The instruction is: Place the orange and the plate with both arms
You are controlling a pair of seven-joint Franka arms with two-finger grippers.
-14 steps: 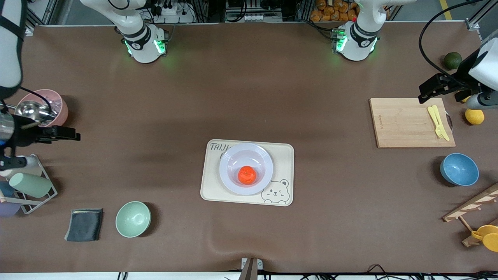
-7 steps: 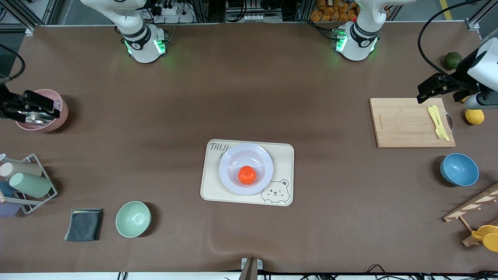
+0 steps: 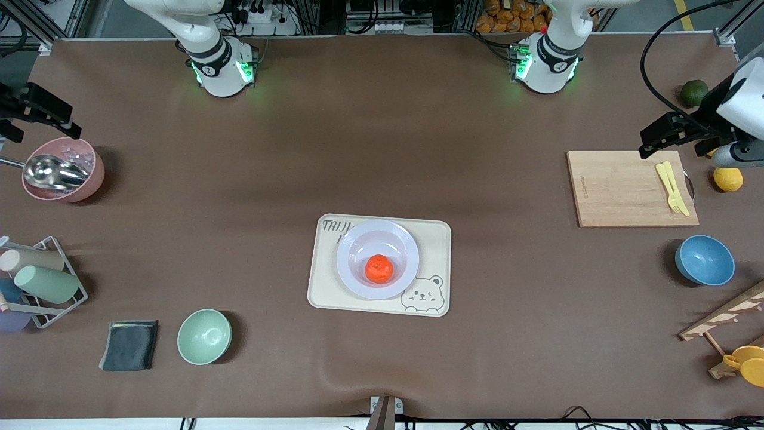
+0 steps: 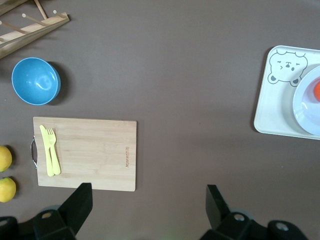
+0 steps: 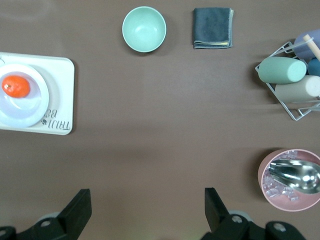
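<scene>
The orange (image 3: pixel 379 268) lies in the pale lavender plate (image 3: pixel 391 239), which rests on the cream bear tray (image 3: pixel 439 251) mid-table. My left gripper (image 3: pixel 659 136) hangs open and empty over the cutting board's corner at the left arm's end; in the left wrist view (image 4: pixel 147 202) the plate (image 4: pixel 307 112) shows at the picture's edge. My right gripper (image 3: pixel 42 107) is open and empty over the table edge by the pink bowl; the right wrist view (image 5: pixel 146 207) shows the orange (image 5: pixel 16 86) on the plate (image 5: pixel 25 107).
A wooden cutting board (image 3: pixel 627 188) with yellow cutlery, lemons (image 3: pixel 728 178), a dark green fruit (image 3: pixel 694 92) and a blue bowl (image 3: pixel 705 260) are at the left arm's end. A pink bowl (image 3: pixel 89 179) with a metal scoop, a cup rack (image 3: pixel 42 280), a grey cloth (image 3: pixel 129 345) and a mint bowl (image 3: pixel 204 336) are at the right arm's end.
My right arm has swung up from over the cup rack, past the pink bowl, toward the table edge. The left arm, orange and plate have barely moved.
</scene>
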